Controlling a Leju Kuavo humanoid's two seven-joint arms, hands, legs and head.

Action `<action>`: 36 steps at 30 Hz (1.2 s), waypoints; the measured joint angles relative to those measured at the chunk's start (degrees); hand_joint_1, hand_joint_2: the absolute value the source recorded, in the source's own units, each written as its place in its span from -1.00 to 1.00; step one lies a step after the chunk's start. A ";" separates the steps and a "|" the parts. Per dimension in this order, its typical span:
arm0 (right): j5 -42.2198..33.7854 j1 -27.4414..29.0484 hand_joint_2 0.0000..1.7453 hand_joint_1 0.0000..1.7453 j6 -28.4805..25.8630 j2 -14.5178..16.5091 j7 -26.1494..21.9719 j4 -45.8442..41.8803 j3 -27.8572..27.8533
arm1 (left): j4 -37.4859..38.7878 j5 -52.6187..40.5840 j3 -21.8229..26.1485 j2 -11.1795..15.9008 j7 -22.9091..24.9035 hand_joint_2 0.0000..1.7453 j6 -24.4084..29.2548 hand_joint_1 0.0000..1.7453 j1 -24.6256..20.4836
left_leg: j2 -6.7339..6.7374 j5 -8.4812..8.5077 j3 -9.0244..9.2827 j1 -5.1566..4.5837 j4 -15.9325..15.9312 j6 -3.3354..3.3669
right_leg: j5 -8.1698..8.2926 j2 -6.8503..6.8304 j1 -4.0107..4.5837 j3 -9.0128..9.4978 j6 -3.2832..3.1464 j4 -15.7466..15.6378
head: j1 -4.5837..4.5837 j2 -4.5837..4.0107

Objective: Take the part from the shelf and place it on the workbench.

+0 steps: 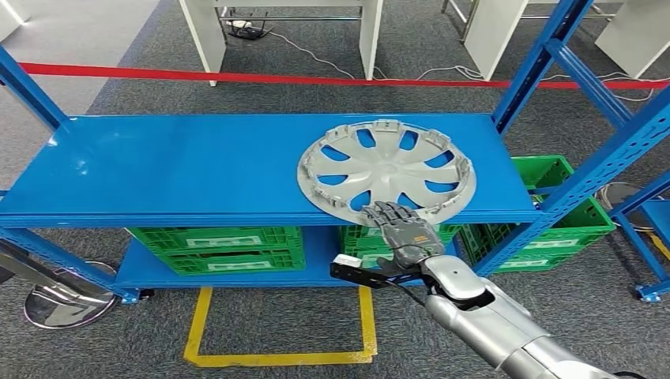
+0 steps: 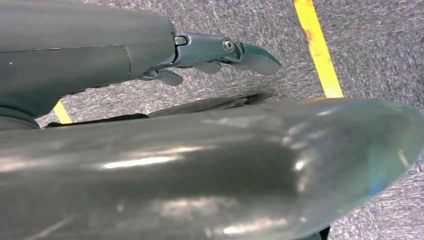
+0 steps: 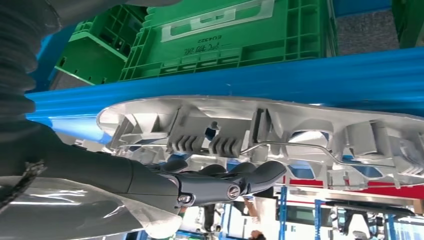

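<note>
The part is a silver hubcap [image 1: 387, 170] lying inner face up on the right half of the blue shelf board [image 1: 182, 166], its near rim reaching the board's front edge. My right hand [image 1: 403, 229] reaches in from below, and its fingers lie spread on that near rim. In the right wrist view the dark fingers [image 3: 215, 169] and thumb sit close against the hubcap's clipped rim [image 3: 280, 125], with nothing pinched between them. My left hand [image 2: 215, 55] hangs over the grey carpet, holding nothing.
Green crates [image 1: 217, 245] fill the lower shelf, and another [image 1: 553, 213] sits to the right. Blue uprights [image 1: 545, 63] frame the shelf's right end. On the floor are a yellow taped square [image 1: 276, 359], a red tape line [image 1: 237, 76] and a round metal base [image 1: 59, 304].
</note>
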 joint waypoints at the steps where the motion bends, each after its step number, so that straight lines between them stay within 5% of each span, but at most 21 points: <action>1: -0.11 -0.01 1.00 -1.00 -0.03 0.07 -0.08 0.08 0.01 | 0.00 -0.02 0.01 -0.02 0.00 -1.00 0.00 -1.00 0.02 | 0.00 0.00 0.00 0.00 0.00 0.00 | 0.00 0.00 0.00 0.00 0.00 0.00 | 0.00 0.00; 36: 1.65 -4.10 1.00 -1.00 -2.21 -0.32 1.44 3.56 -2.30 | 0.01 0.98 -0.20 0.08 0.03 -1.00 0.00 -1.00 -0.11 | 0.01 0.00 0.01 0.00 0.00 0.01 | 0.01 0.02 0.00 -0.01 0.01 0.00 | 0.00 0.00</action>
